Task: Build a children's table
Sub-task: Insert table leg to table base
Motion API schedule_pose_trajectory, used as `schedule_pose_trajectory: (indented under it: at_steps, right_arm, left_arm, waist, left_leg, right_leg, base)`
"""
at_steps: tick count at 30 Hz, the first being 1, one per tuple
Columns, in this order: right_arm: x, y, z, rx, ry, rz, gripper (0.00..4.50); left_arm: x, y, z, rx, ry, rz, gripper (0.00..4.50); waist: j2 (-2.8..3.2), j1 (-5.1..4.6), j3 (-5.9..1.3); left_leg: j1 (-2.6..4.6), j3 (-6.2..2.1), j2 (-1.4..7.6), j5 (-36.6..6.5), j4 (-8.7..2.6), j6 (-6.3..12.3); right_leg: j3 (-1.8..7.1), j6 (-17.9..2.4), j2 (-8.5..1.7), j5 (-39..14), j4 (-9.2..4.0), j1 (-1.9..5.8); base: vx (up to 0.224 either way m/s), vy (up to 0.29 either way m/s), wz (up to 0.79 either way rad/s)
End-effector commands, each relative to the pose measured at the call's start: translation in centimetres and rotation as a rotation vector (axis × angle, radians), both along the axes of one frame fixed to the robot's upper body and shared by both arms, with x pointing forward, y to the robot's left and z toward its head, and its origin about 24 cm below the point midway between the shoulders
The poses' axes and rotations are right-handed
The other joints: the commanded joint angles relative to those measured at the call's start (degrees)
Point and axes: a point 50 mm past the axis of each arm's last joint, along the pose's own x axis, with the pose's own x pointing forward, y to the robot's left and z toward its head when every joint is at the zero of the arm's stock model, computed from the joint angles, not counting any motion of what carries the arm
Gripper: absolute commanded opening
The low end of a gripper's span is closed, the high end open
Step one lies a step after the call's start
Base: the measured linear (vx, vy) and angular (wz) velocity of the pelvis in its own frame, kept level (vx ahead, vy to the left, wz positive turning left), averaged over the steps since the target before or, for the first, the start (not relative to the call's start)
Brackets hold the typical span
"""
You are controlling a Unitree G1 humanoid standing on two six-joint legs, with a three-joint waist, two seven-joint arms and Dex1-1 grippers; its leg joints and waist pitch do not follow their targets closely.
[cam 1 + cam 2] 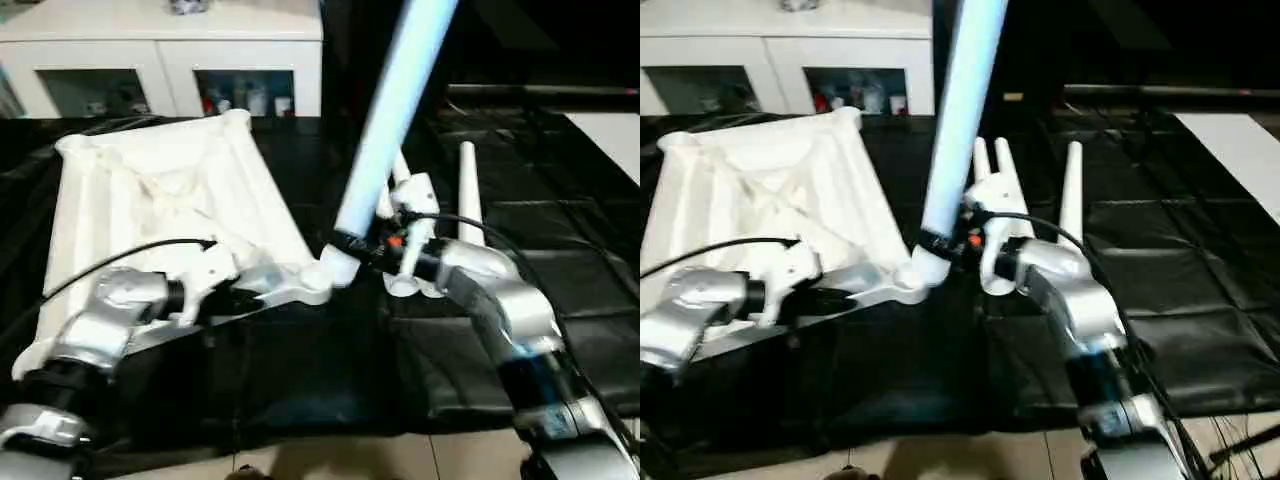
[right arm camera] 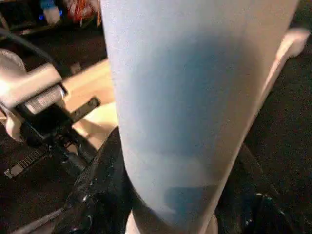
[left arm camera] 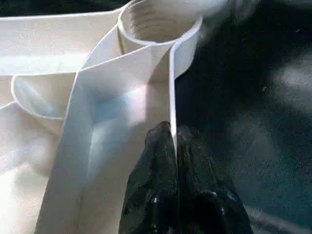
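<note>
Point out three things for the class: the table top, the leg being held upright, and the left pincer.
table top (image 1: 150, 190), left eye view: ribbed underside, facing up.
held leg (image 1: 385, 120), left eye view: middle of its shaft.
left pincer (image 3: 173, 141), left wrist view: fingertips pinching the top's rim.

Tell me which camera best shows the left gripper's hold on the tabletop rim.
The left wrist view: the left gripper pinches the thin tabletop rim just below the corner socket. Both eye views show it from the side, half hidden.
</note>
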Motion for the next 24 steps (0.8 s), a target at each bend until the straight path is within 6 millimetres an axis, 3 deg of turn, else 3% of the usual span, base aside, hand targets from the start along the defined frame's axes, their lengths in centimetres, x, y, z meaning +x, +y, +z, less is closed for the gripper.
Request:
schedule_pose_trajectory:
  at_steps: [1, 4, 5, 6, 9, 10, 11, 12, 18, 21, 23, 24]
  right_arm:
    - [0.6, 0.0, 0.4, -0.023, 0.000, -0.006, 1.84]
    - [1.3, 0.1, 0.3, -0.049, 0.010, -0.023, 1.84]
    - [1.4, 0.1, 0.4, -0.053, 0.012, -0.026, 1.84]
    - [1.5, 0.1, 0.4, -0.054, 0.012, -0.026, 1.84]
    - [1.8, 0.1, 0.5, -0.066, 0.014, -0.022, 1.84]
    - [2.0, 0.1, 0.6, -0.074, 0.014, -0.020, 1.84]
    - [2.1, 0.1, 0.6, -0.082, 0.013, -0.020, 1.84]
    - [2.1, 0.2, 0.6, -0.083, 0.014, -0.019, 1.84]
    - [2.5, 0.3, 0.1, -0.098, 0.038, -0.007, 1.84]
    - [2.5, 0.3, -0.1, -0.081, 0.044, -0.016, 1.84]
    - [2.6, 0.2, -0.2, -0.077, 0.048, -0.022, 1.84]
    - [2.6, 0.1, -0.3, -0.068, 0.054, -0.031, 1.84]
  left_arm:
    - [0.0, -0.4, 0.1, 0.001, -0.005, -0.015, 0.00]
    - [0.2, -0.6, 0.3, -0.016, -0.012, -0.001, 0.00]
    - [0.3, -0.7, 0.3, -0.021, -0.013, 0.004, 0.00]
    - [0.3, -0.7, 0.3, -0.021, -0.013, 0.004, 0.00]
    - [0.3, -0.8, 0.4, -0.033, -0.011, 0.011, 0.00]
    - [0.2, -0.9, 0.5, -0.041, -0.010, 0.011, 0.00]
    - [0.1, -0.9, 0.6, -0.046, -0.009, 0.010, 0.00]
    - [0.1, -0.9, 0.6, -0.048, -0.009, 0.010, 0.00]
    - [-0.2, -1.0, 0.8, -0.054, -0.008, -0.002, 0.00]
    - [-0.1, -1.1, 0.8, -0.060, -0.008, -0.005, 0.00]
    - [-0.1, -1.1, 0.9, -0.061, -0.008, -0.005, 0.00]
    - [-0.1, -1.2, 0.9, -0.062, -0.007, -0.006, 0.00]
  waist:
    - [-0.34, -0.06, -4.48]
    - [-0.31, -0.02, -4.30]
    - [-0.66, -0.03, -4.19]
    - [-0.46, 0.11, -4.18]
    - [-0.59, 0.15, -4.11]
    - [-1.29, 0.05, -4.02]
    - [-1.50, 0.02, -3.95]
    - [-0.98, 0.23, -4.05]
    - [-1.01, 0.03, -3.92]
    - [-0.57, 0.10, -3.86]
    - [-0.75, 0.01, -3.85]
    - [-0.54, 0.06, -3.86]
  left_leg:
    - [0.78, -0.15, 2.34, -10.05, -3.81, 0.11]
    - [0.82, -0.10, 2.23, -10.68, -3.77, -0.04]
    - [0.86, -0.01, 2.26, -10.86, -3.78, 0.02]
    - [0.81, -0.11, 2.31, -10.74, -3.83, 0.02]
    - [0.81, -0.12, 2.37, -10.39, -3.91, 0.15]
    - [0.74, 0.02, 2.36, -10.07, -3.94, 0.38]
    - [0.68, -0.01, 2.38, -10.01, -3.95, 0.44]
    - [0.82, -0.04, 2.44, -9.55, -3.90, 0.49]
    - [0.74, 0.10, 2.40, -9.30, -3.91, 0.70]
    - [0.88, 0.07, 2.42, -10.60, -3.95, 0.34]
    - [0.89, 0.09, 2.45, -11.18, -4.01, 0.04]
    - [0.98, 0.05, 2.48, -11.40, -4.04, -0.13]
  right_leg:
    - [2.55, -11.85, -4.41, -7.96, -3.96, 2.79]
    - [2.57, -11.67, -4.62, -10.76, -4.25, 2.70]
    - [2.63, -11.44, -4.64, -11.29, -4.37, 2.64]
    - [2.65, -11.04, -4.70, -12.00, -4.34, 2.69]
    - [2.59, -10.69, -4.60, -11.64, -4.25, 2.58]
    - [2.64, -10.57, -4.54, -11.28, -4.29, 2.58]
    - [2.63, -10.70, -4.66, -11.44, -4.13, 2.64]
    - [2.62, -10.61, -4.72, -11.70, -4.15, 2.50]
    - [2.63, -11.15, -4.51, -8.62, -4.01, 2.54]
    - [2.65, -11.06, -4.58, -10.40, -4.18, 2.48]
    - [2.65, -11.02, -4.57, -11.00, -4.29, 2.49]
    - [2.62, -10.98, -4.54, -11.18, -4.28, 2.45]
  base:
    - [0.000, 0.000, 0.00]
    - [0.000, 0.000, 0.00]
    - [0.000, 0.000, 0.00]
    - [0.000, 0.000, 0.00]
    - [0.000, 0.000, 0.00]
    - [0.000, 0.000, 0.00]
    - [0.000, 0.000, 0.00]
    - [0.000, 0.000, 0.00]
    - [0.000, 0.000, 0.00]
    - [0.000, 0.000, 0.00]
    - [0.000, 0.000, 0.00]
    - [0.000, 0.000, 0.00]
